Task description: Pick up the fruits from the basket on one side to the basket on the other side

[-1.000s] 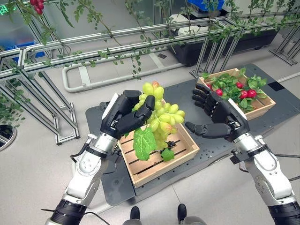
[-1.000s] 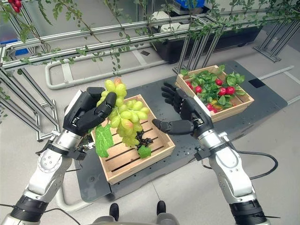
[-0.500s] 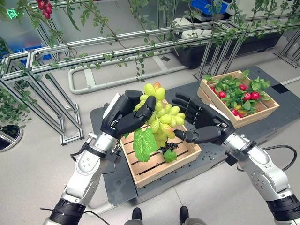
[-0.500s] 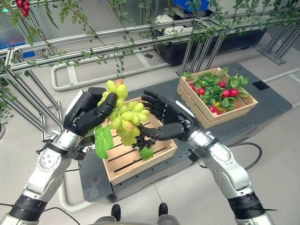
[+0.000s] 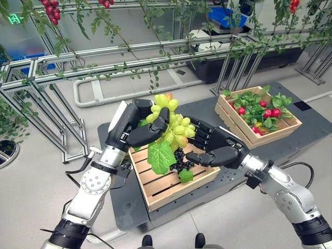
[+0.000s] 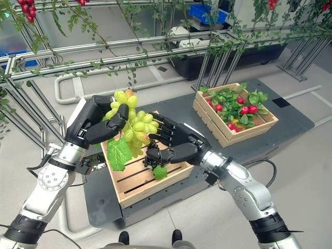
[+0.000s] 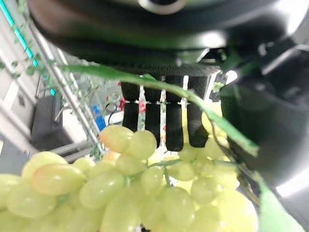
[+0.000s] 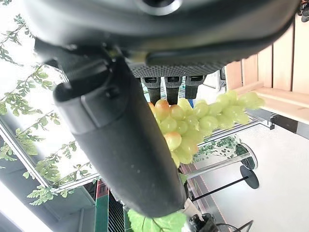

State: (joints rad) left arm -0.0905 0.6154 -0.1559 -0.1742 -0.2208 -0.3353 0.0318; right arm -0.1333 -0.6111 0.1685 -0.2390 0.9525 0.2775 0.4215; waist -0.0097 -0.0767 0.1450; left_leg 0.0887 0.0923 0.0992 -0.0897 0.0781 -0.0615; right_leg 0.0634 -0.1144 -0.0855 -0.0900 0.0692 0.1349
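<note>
A bunch of green grapes [image 5: 174, 129] with a big green leaf [image 5: 161, 155] hangs above the near wooden crate [image 5: 174, 193]. My left hand [image 5: 132, 129] is shut on its top, and the fingers [image 7: 164, 121] curl over the grapes [image 7: 145, 188]. From the right, my right hand [image 5: 220, 148] stands open against the bunch, fingers alongside it and thumb [image 8: 120, 140] under it, with the grapes [image 8: 193, 121] between them. A dark grape bunch [image 5: 180, 158] lies in the near crate. The far crate [image 5: 244, 129] at the right holds red fruits [image 5: 268, 111] among leaves.
Both crates stand on a dark grey platform [image 5: 119, 207]. A metal rail frame [image 5: 52, 104] hung with leafy vines runs behind and to the left. Bare floor lies in front of the platform.
My right hand has swung left from beside the far crate to the grape bunch and now cups it. The left hand still holds the bunch in about the same place.
</note>
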